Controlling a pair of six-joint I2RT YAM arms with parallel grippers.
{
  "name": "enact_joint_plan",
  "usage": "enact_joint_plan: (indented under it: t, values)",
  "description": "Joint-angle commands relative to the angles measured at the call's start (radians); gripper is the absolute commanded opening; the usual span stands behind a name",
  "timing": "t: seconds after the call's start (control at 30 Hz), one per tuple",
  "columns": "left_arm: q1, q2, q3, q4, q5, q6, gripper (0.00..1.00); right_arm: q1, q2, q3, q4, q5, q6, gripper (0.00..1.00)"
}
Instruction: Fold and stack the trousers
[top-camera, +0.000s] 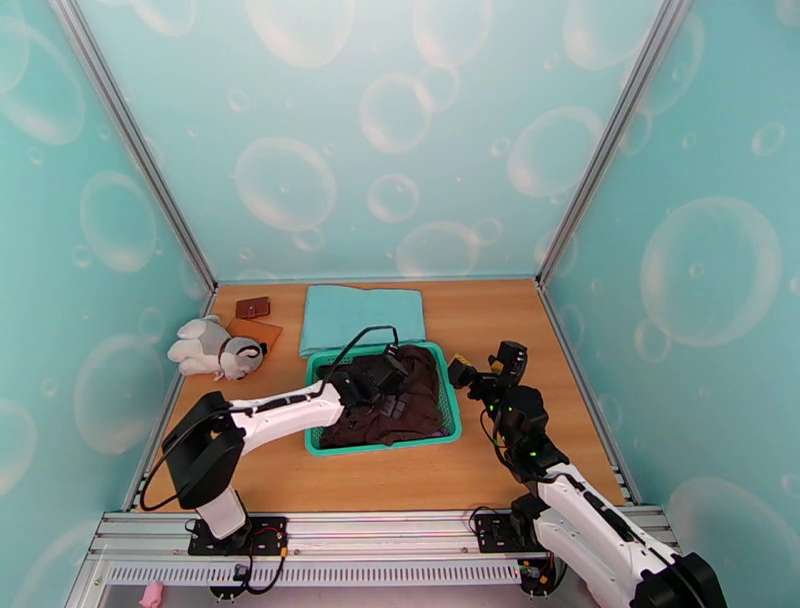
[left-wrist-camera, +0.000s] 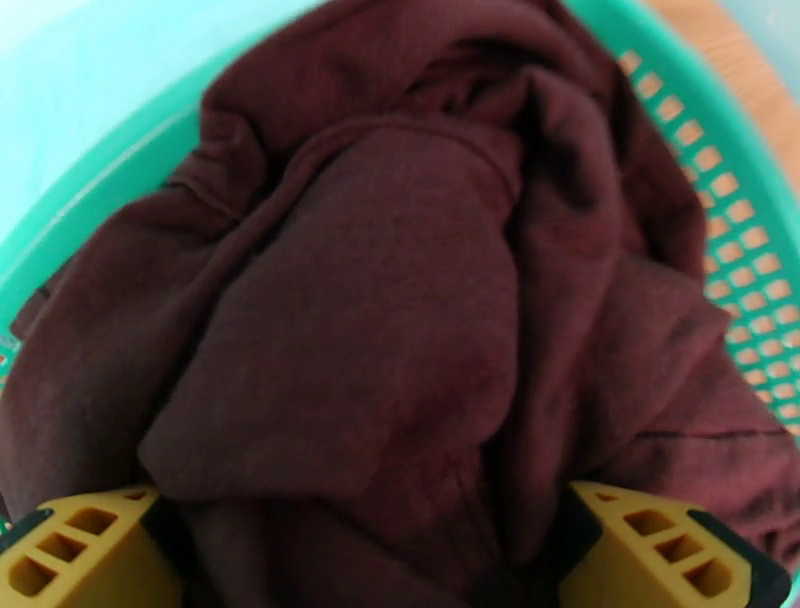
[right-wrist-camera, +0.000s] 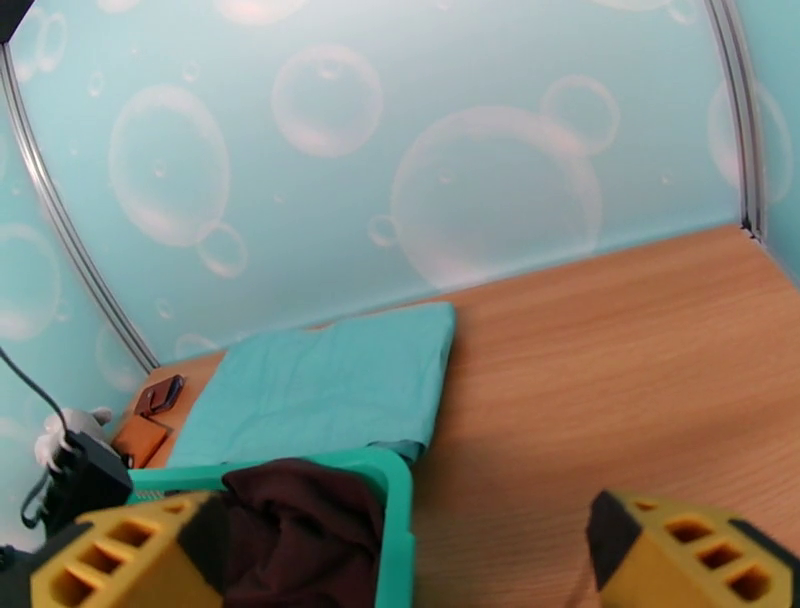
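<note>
Where trousers (top-camera: 425, 395) lie, wooden table (top-camera: 500, 320), teal walls (top-camera: 400, 120)

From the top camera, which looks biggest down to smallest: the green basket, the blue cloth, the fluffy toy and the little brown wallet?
1. green basket
2. light teal cloth, a close second; it lies farther back, so unsure
3. plush toy
4. small brown wallet

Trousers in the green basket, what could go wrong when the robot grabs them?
The trousers lie bunched in folds, so the open left gripper over them might pinch several layers and lift a tangled lump. The basket looks light; cloth catching its holed wall could drag it along.
</note>
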Motion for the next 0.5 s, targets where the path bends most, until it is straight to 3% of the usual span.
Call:
enact_joint_plan:
  t: [0.0,0.1,0.2,0.47]
  values:
    - [-0.006,0.088,0.031,-0.117,-0.049,-0.031,0.74,-0.005,0.003,0.007,-0.001,-0.030,0.023,0.99]
    - [-0.009,0.085,0.037,-0.112,-0.013,-0.048,0.30,-0.008,0.000,0.005,-0.005,-0.019,0.017,0.99]
    - [-0.014,0.021,0.022,-0.102,-0.012,-0.058,0.00,-0.009,-0.005,0.003,-0.009,-0.017,0.017,0.99]
    - [-0.012,-0.278,0.050,-0.069,-0.001,-0.046,0.00,-0.010,0.003,0.002,-0.001,-0.024,0.016,0.99]
